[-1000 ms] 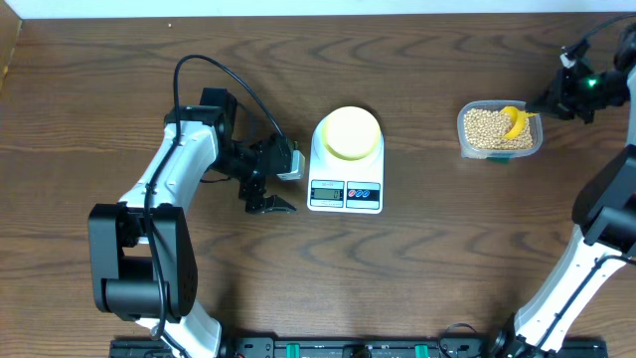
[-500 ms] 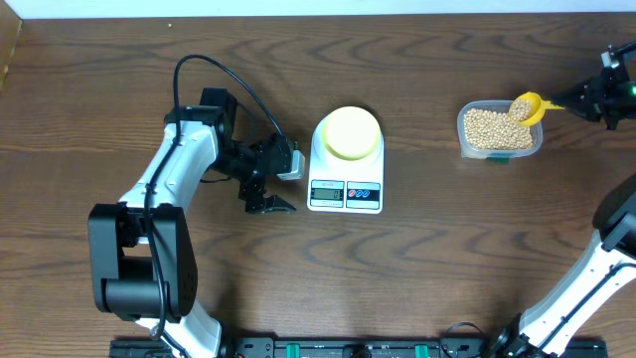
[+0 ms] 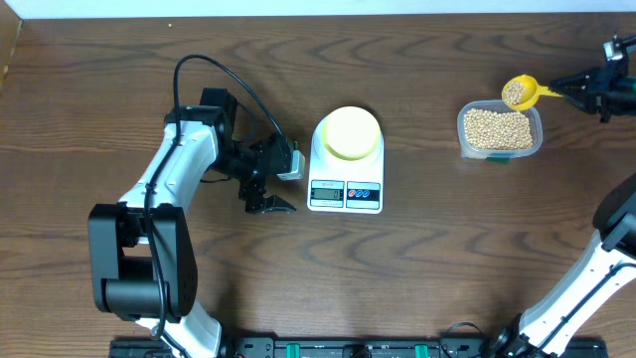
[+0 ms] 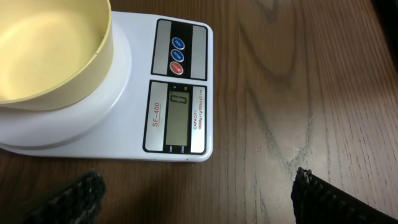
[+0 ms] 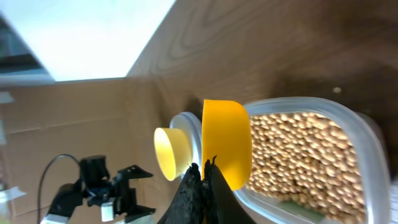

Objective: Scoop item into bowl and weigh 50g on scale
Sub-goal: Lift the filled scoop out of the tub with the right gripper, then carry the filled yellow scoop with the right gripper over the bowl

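Two grippers I am watching: my right gripper (image 3: 578,89) is clamping shut on the yellow scoop's (image 3: 538,94) handle, carrying a cupful of beans (image 3: 514,91) over the far edge of the clear tub (image 3: 462,130). The handle is lying left-right, with the cup pointing left. My left gripper (image 3: 270,187) is hanging wide open just left of the scale (image 3: 346,195), where the bowl (image 3: 349,132) is sitting.

Your left arm (image 3: 174,164) is white with black joints, and a thin black cable (image 3: 199,62) loops out behind the left claw (image 3: 281,177). That claw has black, bumpy fingers (image 4: 326,199). Your right arm (image 3: 574,280) is white and black too, and the right claw (image 3: 581,88) at its end is dark.
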Robot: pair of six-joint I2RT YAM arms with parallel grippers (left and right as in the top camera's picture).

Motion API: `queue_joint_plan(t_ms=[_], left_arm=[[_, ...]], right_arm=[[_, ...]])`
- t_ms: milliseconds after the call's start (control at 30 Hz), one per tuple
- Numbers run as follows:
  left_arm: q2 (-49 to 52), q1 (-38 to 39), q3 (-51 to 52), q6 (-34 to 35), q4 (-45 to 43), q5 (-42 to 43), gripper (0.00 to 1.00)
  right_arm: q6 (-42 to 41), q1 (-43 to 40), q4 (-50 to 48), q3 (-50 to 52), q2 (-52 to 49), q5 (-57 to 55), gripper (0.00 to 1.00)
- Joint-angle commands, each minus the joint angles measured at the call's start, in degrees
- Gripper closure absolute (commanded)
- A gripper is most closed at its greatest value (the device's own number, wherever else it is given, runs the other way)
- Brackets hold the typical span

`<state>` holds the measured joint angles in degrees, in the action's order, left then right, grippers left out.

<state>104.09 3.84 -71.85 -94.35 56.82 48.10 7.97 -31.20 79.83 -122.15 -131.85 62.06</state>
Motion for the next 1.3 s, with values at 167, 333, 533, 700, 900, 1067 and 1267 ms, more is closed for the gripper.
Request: queue_joint_plan(t_ms=[167,333,533,700,900,1067,1267], left_arm=[[-0.35,-0.13,0.13,-0.50,0.26,0.31,0.02],[-0.35,-0.13,0.13,-0.50,0.26,0.31,0.02],[-0.35,-0.13,0.13,-0.50,0.26,0.31,0.02],[-0.35,-0.13,0.13,-0.50,0.26,0.31,0.02],[-0.35,-0.13,0.13,-0.50,0.26,0.31,0.02],[-0.35,-0.13,0.13,-0.50,0.26,0.31,0.02],[-0.35,-0.13,0.13,-0.50,0.26,0.31,0.02]], right_arm=[[0.26,2.45,-0.87,0.20,-0.74,8.79,0.99],[0.22,5.22,-2.40,0.20,-0.74,11.67,0.99],[-0.87,9.01,-3.34,0.20,-0.74,12.11,0.99],[-2.62,12.46,-5.99,0.20,-0.74,12.74,0.99],[-6.25,17.16,-10.23,0.20,-0.74,12.74,0.99],[-6.27,21.68,-13.51,0.20,-0.74,12.70,0.99],[-6.19,27.08,-17.29,0.20,-0.74,12.66,0.99]])
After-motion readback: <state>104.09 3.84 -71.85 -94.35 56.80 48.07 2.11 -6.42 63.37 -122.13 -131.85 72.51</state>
